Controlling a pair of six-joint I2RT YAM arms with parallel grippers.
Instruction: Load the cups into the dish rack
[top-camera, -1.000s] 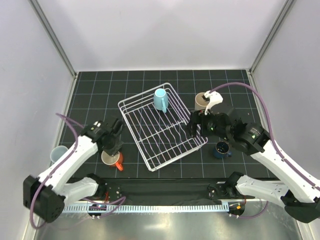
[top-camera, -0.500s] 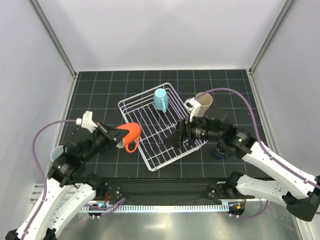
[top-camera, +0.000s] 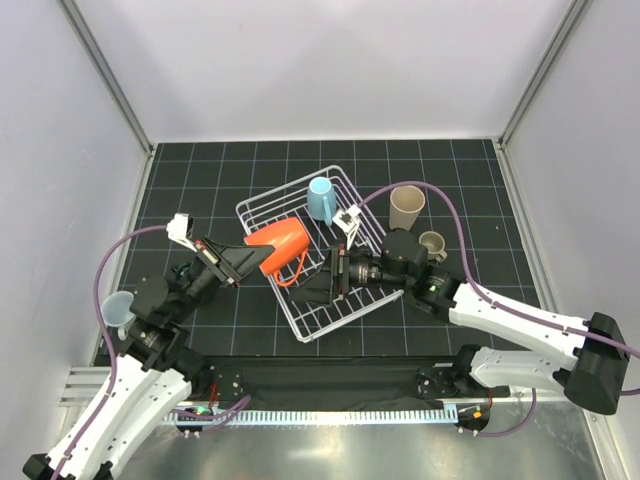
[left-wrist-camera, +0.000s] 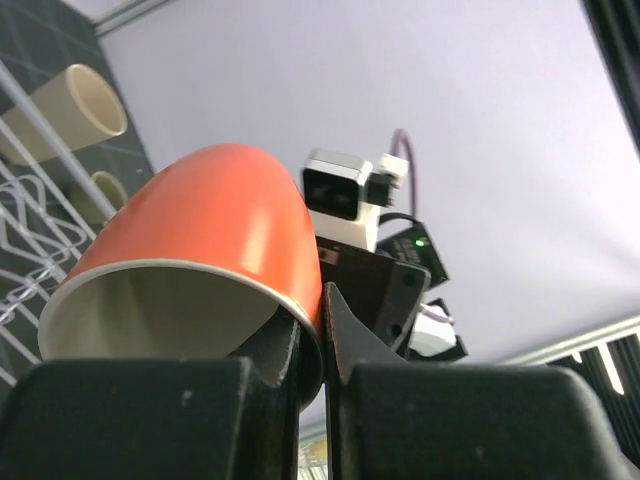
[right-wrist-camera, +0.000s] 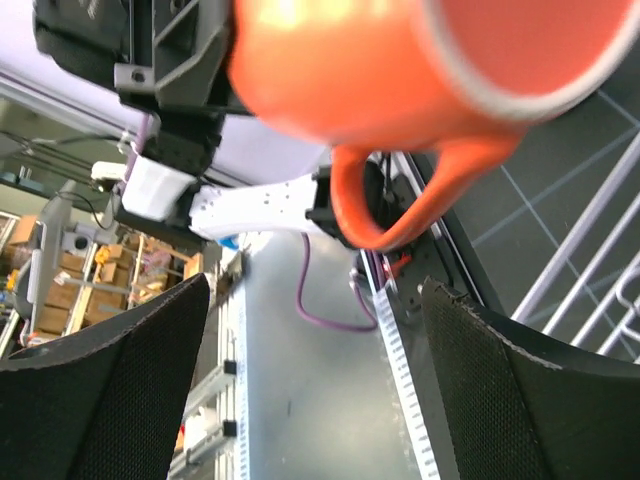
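Note:
My left gripper (top-camera: 252, 260) is shut on the rim of the orange mug (top-camera: 278, 240) and holds it tipped on its side above the left part of the white wire dish rack (top-camera: 350, 295). In the left wrist view the jaws (left-wrist-camera: 322, 335) pinch the mug's rim (left-wrist-camera: 220, 220). My right gripper (top-camera: 316, 284) is open and empty over the rack, facing the mug. The right wrist view shows the mug (right-wrist-camera: 380, 70) with its handle hanging just beyond my spread fingers (right-wrist-camera: 110, 390). A light blue cup (top-camera: 321, 198) sits in the rack's far end.
A tall beige tumbler (top-camera: 405, 208) and a small olive-beige cup (top-camera: 432, 243) stand right of the rack. A pale blue cup (top-camera: 117, 305) stands at the far left by my left arm. Purple cables arc over both arms.
My left gripper has lifted the orange mug off the table and carried it right, over the rack. My right arm has swung left across the rack toward the mug.

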